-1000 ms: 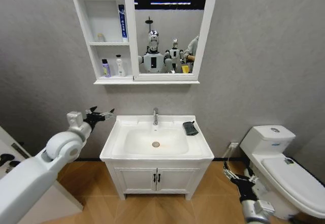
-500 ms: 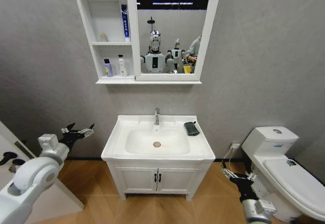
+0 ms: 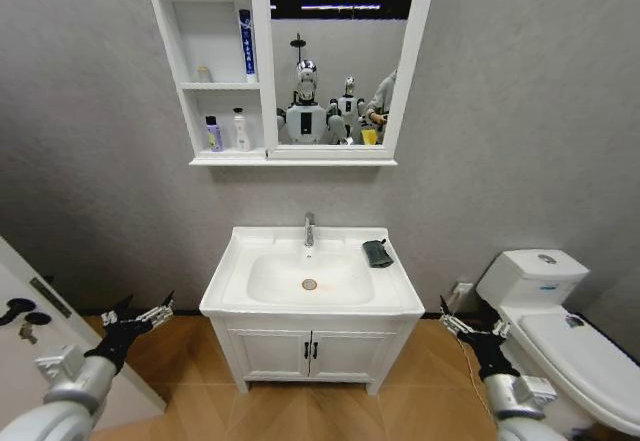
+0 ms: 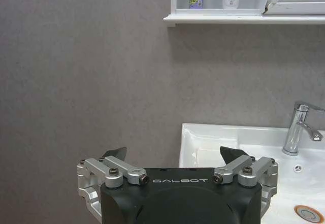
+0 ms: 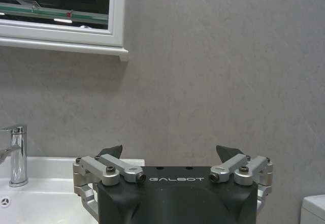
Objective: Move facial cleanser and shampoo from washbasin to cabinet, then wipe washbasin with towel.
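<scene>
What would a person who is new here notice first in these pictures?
First the white washbasin in the middle against the grey wall, with the dark towel on its back right corner beside the tap. Above hangs a mirror and a cabinet holding two bottles. Both end effectors, left and right, hang low and open.

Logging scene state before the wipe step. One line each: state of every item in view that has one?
left gripper: jaws open, empty, low beside the vanity
right gripper: jaws open, empty, low between vanity and toilet
towel: folded, lying on the washbasin rim right of the tap
washbasin: bowl empty, no bottles on it
tap: no water running
two bottles: upright on the cabinet's lower shelf
vanity doors: shut
toilet lid: down
</scene>
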You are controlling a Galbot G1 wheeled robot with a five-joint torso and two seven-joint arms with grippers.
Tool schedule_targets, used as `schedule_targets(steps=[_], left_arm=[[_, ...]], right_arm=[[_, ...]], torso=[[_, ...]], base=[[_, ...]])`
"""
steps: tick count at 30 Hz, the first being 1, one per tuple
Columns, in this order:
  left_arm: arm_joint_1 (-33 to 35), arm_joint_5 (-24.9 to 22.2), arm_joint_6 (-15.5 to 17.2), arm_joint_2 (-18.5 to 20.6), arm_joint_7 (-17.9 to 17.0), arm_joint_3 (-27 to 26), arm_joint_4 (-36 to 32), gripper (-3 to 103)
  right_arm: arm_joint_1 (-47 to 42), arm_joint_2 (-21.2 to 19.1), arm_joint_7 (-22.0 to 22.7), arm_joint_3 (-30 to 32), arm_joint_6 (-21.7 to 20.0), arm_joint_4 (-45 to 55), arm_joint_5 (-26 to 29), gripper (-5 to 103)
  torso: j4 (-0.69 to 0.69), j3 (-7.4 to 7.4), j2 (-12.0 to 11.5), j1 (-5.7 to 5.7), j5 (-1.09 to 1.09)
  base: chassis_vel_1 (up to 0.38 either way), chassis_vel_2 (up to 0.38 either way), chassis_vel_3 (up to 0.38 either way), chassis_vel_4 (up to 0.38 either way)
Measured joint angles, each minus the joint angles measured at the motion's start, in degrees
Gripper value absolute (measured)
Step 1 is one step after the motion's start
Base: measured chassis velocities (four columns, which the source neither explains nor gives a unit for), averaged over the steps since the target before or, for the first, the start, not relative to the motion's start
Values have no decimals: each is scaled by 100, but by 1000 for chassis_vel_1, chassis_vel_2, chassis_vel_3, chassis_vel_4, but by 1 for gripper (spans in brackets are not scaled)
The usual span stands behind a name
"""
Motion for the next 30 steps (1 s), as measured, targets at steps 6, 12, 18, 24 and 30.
schedule_targets(steps=[6, 12, 18, 24, 30], left_arm=[[45, 428, -75, -275, 9, 354, -187, 100], [20, 517, -76, -276, -29, 406, -194, 100], [7, 514, -76, -261, -39, 410, -191, 100], [0, 508, -73, -254, -46, 412, -186, 100], [-5, 498, -69, -247, -51, 413, -182, 100]], right_arm=[[-122, 194, -2, -82, -1, 102, -82, 100], [-176, 172, 21, -80, -7, 120, -63, 100], [245, -558, 488, -105, -960, 282, 525, 100], [1528, -1252, 1019, -299, -2171, 119, 1617, 100], [3274, -1882, 1572, -1191, -3140, -1071, 2515, 100]], torso=[[0, 0, 0, 0, -1], [-1, 0, 0, 0, -1], [-1, 0, 0, 0, -2], [0, 1, -1, 1, -1], [-1, 1, -1, 1, 0]], base=[[0, 0, 0, 0], [0, 0, 0, 0], [0, 0, 0, 0], [0, 0, 0, 0], [0, 0, 0, 0]])
